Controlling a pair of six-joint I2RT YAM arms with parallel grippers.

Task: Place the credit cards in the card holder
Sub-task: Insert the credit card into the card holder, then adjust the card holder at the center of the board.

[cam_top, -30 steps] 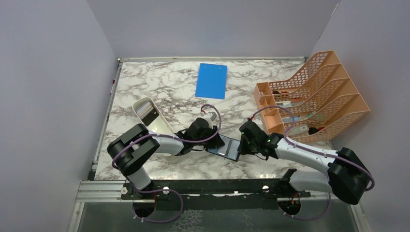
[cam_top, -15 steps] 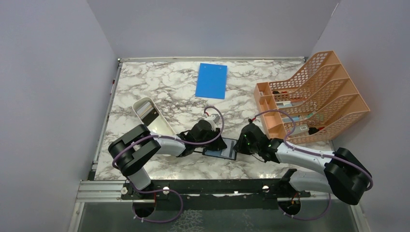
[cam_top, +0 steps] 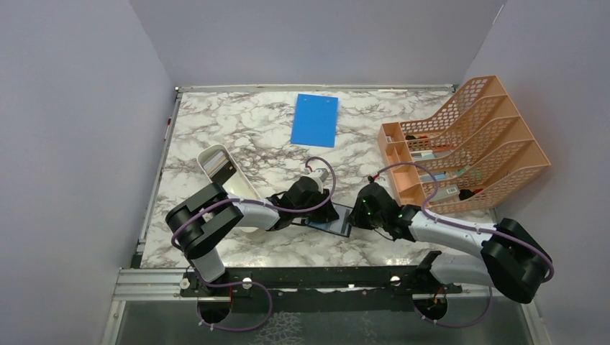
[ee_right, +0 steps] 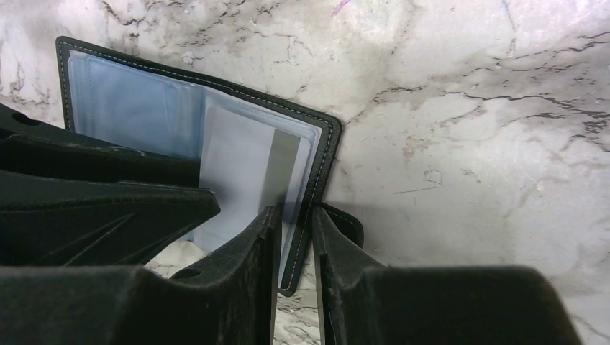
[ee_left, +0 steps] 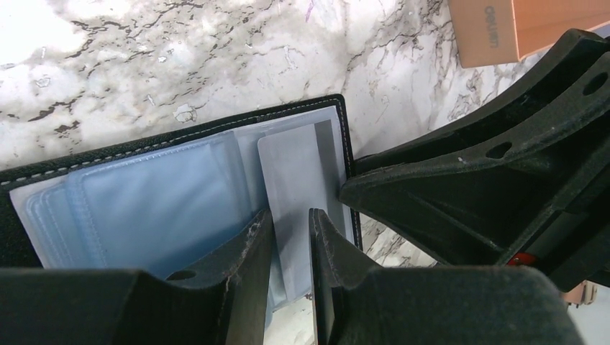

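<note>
The left end effector point(ee_left: 290, 266) pinches a card point(ee_left: 295, 172) entering the holder point(ee_right: 137, 108). The right end effector point(ee_right: 295, 266) pinches the holder's edge. The left has shifted slightly right, the right slightly left.

Marble table point(cam_top: 237, 122) viewed from high behind at 6 o'clock, faced downward toward 12, both wrist views held close, aimed steeply down, open card holder point(ee_left: 144, 201) shared by all three.
</note>
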